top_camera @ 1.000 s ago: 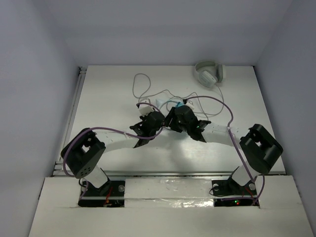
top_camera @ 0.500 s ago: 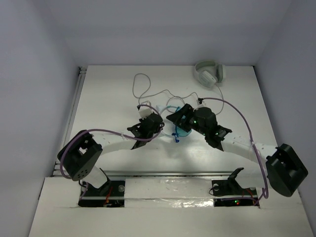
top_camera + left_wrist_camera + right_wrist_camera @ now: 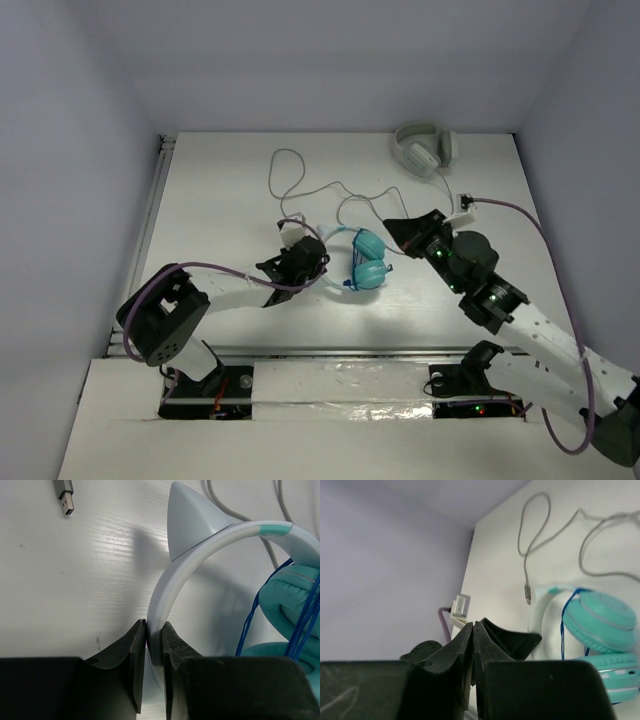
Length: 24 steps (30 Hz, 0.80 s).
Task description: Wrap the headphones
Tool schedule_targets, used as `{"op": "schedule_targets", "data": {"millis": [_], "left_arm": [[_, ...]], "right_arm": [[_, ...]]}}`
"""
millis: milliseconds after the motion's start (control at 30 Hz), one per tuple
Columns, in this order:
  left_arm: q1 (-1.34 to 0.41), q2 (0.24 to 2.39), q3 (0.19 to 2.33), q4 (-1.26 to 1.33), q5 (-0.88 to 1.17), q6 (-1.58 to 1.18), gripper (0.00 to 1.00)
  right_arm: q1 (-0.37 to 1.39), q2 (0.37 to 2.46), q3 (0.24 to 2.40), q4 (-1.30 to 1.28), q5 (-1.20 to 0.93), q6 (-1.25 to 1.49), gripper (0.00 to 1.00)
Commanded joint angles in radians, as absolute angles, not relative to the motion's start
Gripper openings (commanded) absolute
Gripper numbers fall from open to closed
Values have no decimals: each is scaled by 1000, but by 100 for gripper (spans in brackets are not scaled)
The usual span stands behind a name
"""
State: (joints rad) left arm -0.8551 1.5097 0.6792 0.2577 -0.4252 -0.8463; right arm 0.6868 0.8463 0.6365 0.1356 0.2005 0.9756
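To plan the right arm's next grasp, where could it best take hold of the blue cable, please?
Probably the blue cable strands running inside the headband arc beside the ear cups, coming from above with the right gripper: there they stand clear of the cups.

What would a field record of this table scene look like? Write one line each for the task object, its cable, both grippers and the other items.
task object: headphones, teal ear cups stacked together, lying mid-table
headband: white, with a pointed ear on top
blue cable: thin strands looped over the ear cups
left gripper: shut on the headband
right gripper: shut, nothing seen between its jaws, clear of the headphones
other items: grey-white headphones at the far edge; grey cable trailing over the table
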Motion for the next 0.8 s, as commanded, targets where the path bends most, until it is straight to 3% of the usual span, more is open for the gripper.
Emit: {"op": "schedule_targets", "data": {"millis": [0,100,167,200,267,300,367,500,567,767], "left_arm": [[-848,1494,670,350,-403,-865,0],[-848,1503,678,330,-414,-845,1],[-848,1497,689,316,-434,-827,15],[-848,1480,690,307,-446,-809,29],[-848,1454,689,296,-459,-793,43],[-848,1422,690,278,-466,-785,54],[-848,1390,698,256,-483,-758,64],[-848,1268,715,180,-494,-710,95],[-848,1205,718,163,-500,-678,99],[-848,885,768,78,-534,-566,99]], "right_arm": [[686,729,664,23,342,844,11],[686,664,669,-61,354,782,21],[686,644,672,-112,365,758,34],[686,626,672,-130,364,747,39],[686,606,672,-153,374,726,53],[686,598,678,-163,377,715,58],[686,568,701,-198,396,690,72],[686,528,771,-277,449,655,87],[686,502,819,-333,494,631,100],[686,414,897,-448,592,620,100]]}}
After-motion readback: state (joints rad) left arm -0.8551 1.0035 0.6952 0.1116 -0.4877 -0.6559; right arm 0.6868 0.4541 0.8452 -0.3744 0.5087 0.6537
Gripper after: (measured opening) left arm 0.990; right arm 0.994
